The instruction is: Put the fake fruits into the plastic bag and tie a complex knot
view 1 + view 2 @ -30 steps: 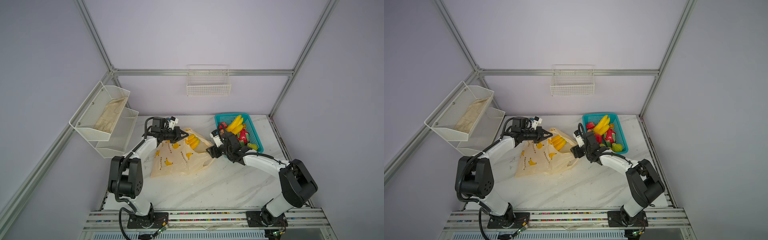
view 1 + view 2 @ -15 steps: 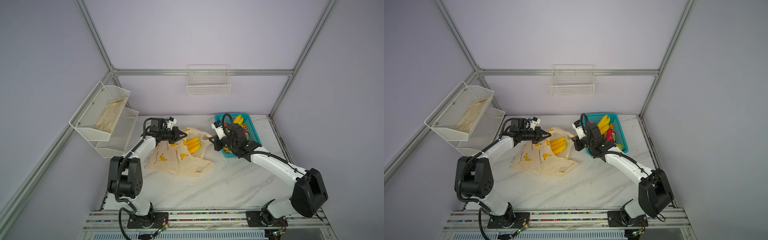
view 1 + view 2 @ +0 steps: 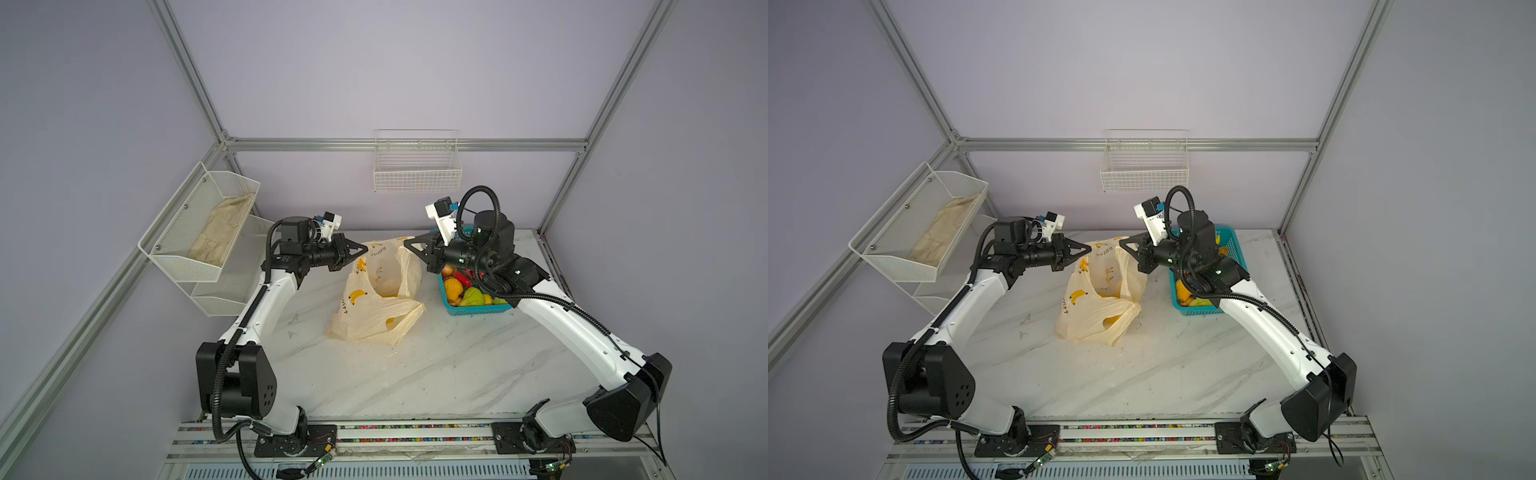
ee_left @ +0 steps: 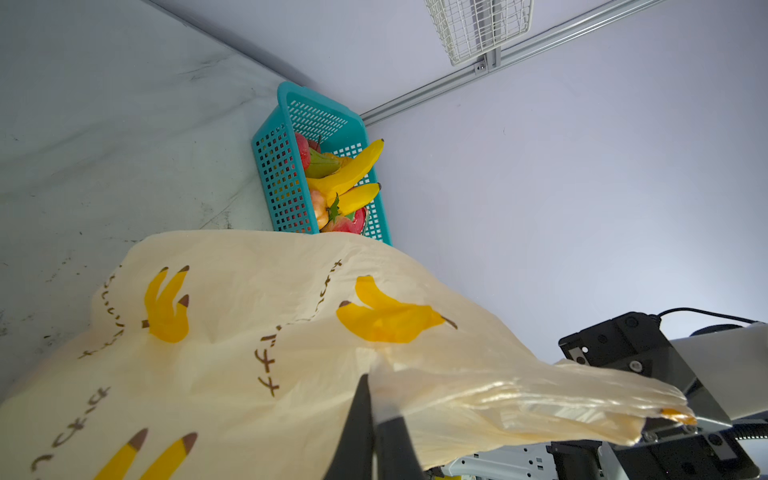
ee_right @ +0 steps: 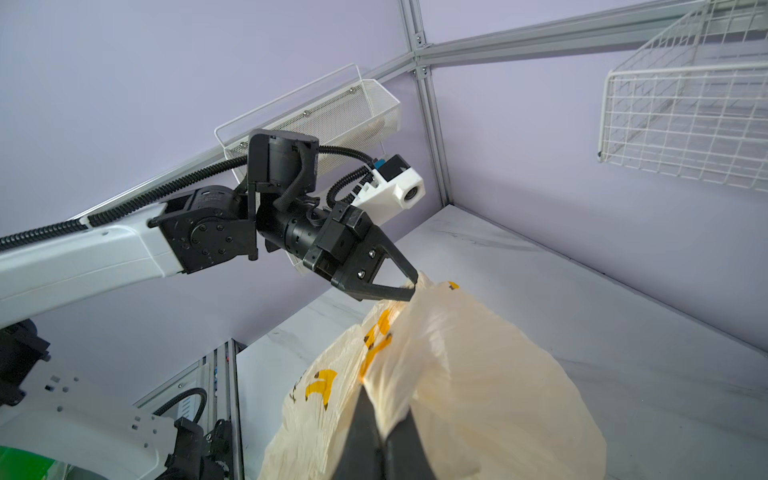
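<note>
The white marbled table (image 3: pixel 436 374) fills the lower middle of both top views. The left arm (image 3: pixel 266 307) rises from the lower left and the right arm (image 3: pixel 561 328) from the lower right, and both reach toward the centre.

The plastic bag (image 3: pixel 374 307) is at the centre of the frame, cream-yellow and printed with banana bunches and dark lettering. Its lower part slumps on the table. Its top edge is lifted and pulled apart, so the mouth gapes upward. Yellow shows inside it, but I cannot tell whether that is fruit or print.

At the left edge a white mesh shelf (image 3: pixel 199 232) hangs on the wall and holds a beige cloth (image 3: pixel 220 232). A wire basket (image 3: pixel 417 170) is fixed to the back wall at upper centre.

The teal basket (image 3: pixel 478 309) stands on the table just right of the bag, partly under the right arm. The fake fruits (image 3: pixel 461 291) lie in it: an orange one, a green one and something red. The left wrist view also shows bananas (image 4: pixel 349 174) there.

The left gripper (image 3: pixel 365 249) is pinched together on the bag's left rim. In the right wrist view its tips (image 5: pixel 411 289) meet on the film. The right gripper (image 3: pixel 406 241) is clamped on the opposite rim.
</note>
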